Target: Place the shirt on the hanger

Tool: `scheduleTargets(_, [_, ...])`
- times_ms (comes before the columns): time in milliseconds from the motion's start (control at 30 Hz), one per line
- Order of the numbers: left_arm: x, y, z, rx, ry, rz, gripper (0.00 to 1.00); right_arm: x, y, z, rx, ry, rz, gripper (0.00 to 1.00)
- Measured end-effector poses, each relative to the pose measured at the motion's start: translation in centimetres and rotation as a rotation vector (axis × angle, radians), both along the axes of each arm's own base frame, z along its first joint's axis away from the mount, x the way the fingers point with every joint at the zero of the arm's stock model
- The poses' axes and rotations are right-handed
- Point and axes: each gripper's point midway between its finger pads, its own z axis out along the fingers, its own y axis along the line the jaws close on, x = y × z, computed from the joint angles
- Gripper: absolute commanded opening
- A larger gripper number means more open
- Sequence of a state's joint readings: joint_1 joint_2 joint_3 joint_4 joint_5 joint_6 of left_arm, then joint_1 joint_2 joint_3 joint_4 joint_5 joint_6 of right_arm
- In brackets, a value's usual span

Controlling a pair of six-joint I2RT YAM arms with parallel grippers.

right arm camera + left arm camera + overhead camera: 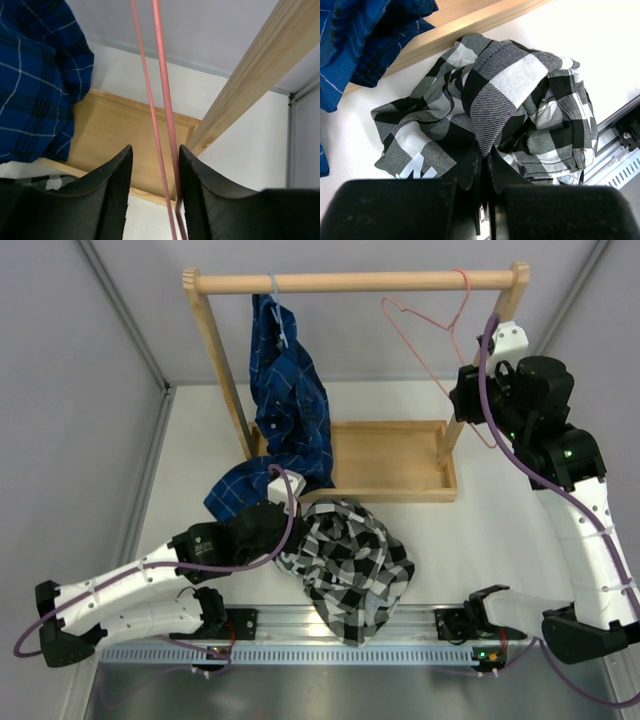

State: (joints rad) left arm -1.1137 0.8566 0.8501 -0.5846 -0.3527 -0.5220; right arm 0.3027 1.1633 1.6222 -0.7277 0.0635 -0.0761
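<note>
Step in hand: securing both items, nothing threaded yet. Left claw [484, 157] is pinched tight on a raised fold of the buffalo-check shirt [520, 80], which lies bunched on the table [480, 540] just in front of the rack tray [395, 465]. Right claw [155, 165] is spread, straddling the pink hanger [166, 100] wire, not clamped. The hanger hangs on the rack rod [360, 282].

Next, likely: clamp the wire, lift the shirt, find its neck opening.

In the way: the blue plaid shirt [290, 390] hangs near the left arm, and the rack upright [240, 95] stands just beside the right claw.

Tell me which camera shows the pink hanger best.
The top external view: nearly the whole hanger hangs from the rail. The right wrist view shows only two strands of it; the left wrist view, none.
</note>
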Motion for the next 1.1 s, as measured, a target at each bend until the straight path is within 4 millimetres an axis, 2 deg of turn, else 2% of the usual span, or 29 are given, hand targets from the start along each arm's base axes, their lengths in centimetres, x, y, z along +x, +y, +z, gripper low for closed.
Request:
scheduleTargets(33, [-0.1, 0.0, 0.1, -0.004, -0.001, -0.002, 0.00, 0.0, 0.2, -0.1, 0.008, 0.004, 0.014, 0.35])
scheduleTargets(167, [-0.3, 0.0, 0.3, -0.015, 0.001, -0.011, 0.00, -0.1, 0.8, -0.4, 0.029, 0.021, 0.059, 0.35])
scheduleTargets(333, [-0.4, -0.1, 0.2, -0.017, 0.006, -0.019, 0.00, 0.0, 1.7, -0.7, 0.050, 0.036, 0.106, 0.29])
scheduleTargets(533, [-0.5, -0.1, 0.2, -0.018, 0.008, -0.022, 0.00, 0.4, 2.1, -3.1, 0.062, 0.098, 0.111, 0.26])
scheduleTargets(633, [-0.5, -0.1, 0.2, -0.018, 0.008, -0.022, 0.00, 0.4, 2.2, -4.0, 0.065, 0.124, 0.105, 0.15])
scheduleTargets(667, [-0.5, -0.1, 0.2, -0.018, 0.008, -0.022, 0.00, 0.4, 2.1, -4.1, 0.066, 0.127, 0.103, 0.11])
scheduleTargets(900, [-0.4, -0.1, 0.2, -0.018, 0.007, -0.021, 0.00, 0.4, 1.7, -3.8, 0.069, 0.116, 0.076, 0.05])
scheduleTargets(967, [-0.4, -0.1, 0.2, -0.018, 0.008, -0.021, 0.00, 0.4, 1.6, -3.7, 0.068, 0.112, 0.070, 0.00])
scheduleTargets(1100, [-0.4, -0.1, 0.1, -0.015, 0.009, -0.021, 0.00, 0.3, 1.3, -3.4, 0.066, 0.101, 0.056, 0.00])
